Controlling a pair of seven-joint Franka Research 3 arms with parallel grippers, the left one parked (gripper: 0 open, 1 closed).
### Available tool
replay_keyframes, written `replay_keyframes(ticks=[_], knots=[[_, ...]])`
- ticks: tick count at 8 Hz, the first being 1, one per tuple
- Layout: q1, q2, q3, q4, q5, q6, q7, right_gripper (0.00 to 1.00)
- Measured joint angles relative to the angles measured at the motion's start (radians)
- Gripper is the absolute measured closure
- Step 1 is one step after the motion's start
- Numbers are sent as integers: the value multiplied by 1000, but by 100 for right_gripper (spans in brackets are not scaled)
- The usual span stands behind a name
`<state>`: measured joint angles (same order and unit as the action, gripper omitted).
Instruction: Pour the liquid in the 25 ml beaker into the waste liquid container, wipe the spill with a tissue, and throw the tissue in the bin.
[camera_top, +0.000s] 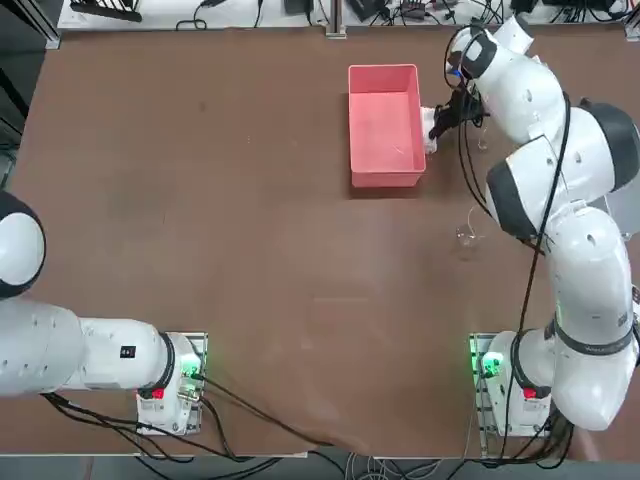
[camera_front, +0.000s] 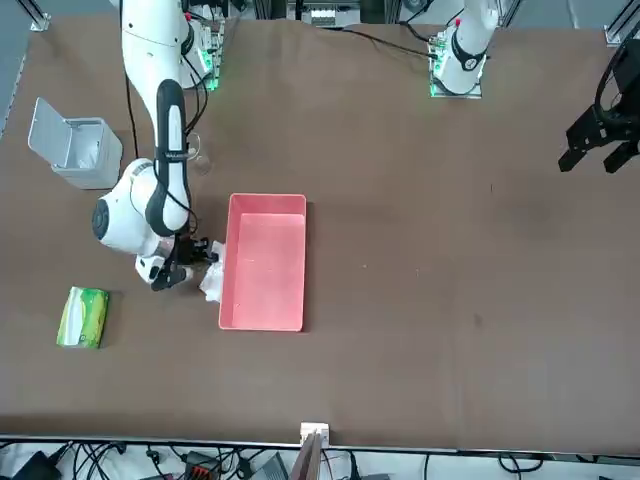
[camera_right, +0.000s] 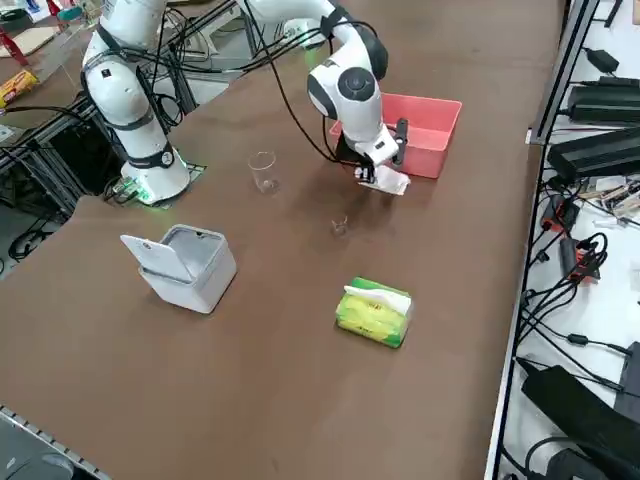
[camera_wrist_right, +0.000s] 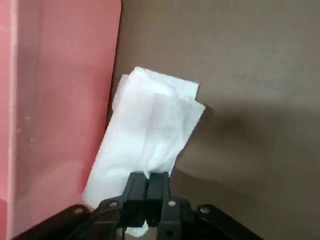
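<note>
While the right pincer (camera_wrist_right: 147, 192) pinches the thin white crumpled paper tissue (camera_wrist_right: 150, 145) with its fingers shut tight on one edge, the sheet hangs against the brown tabletop (camera_top: 250, 250) just beside the long wall of the rectangular pink plastic waste tray (camera_top: 385, 125), on the side toward the working arm. The main risk I see is the grip: only a small fold sits between the fingers, so a drag across the surface could tear the paper or pull it free. A second risk is the tray wall, which the tissue appears to touch; a sweep toward it could shove the tray or snag the sheet on its rim. The bin, a small pale grey-white square box (camera_right: 185, 265) with its lid raised, stands well apart, nearer the arm's base, and between the two lie the tiny clear glass beaker (camera_right: 340, 225) and a larger clear glass beaker (camera_right: 264, 171). A low carry could knock either over. The green tissue pack (camera_right: 374, 312) lies off that path, toward the tabletop's right edge.
</note>
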<state>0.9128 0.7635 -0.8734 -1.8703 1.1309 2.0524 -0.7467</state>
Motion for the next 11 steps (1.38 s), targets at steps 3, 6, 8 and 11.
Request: replay_keyframes(ticks=[3, 6, 8, 11], knots=[[-25, 33, 2, 49, 0, 0, -1, 98], [-71, 58, 59, 97, 3, 16, -1, 98], [-86, 61, 77, 109, 3, 24, -1, 98], [-87, 64, 81, 110, 3, 28, -1, 98]])
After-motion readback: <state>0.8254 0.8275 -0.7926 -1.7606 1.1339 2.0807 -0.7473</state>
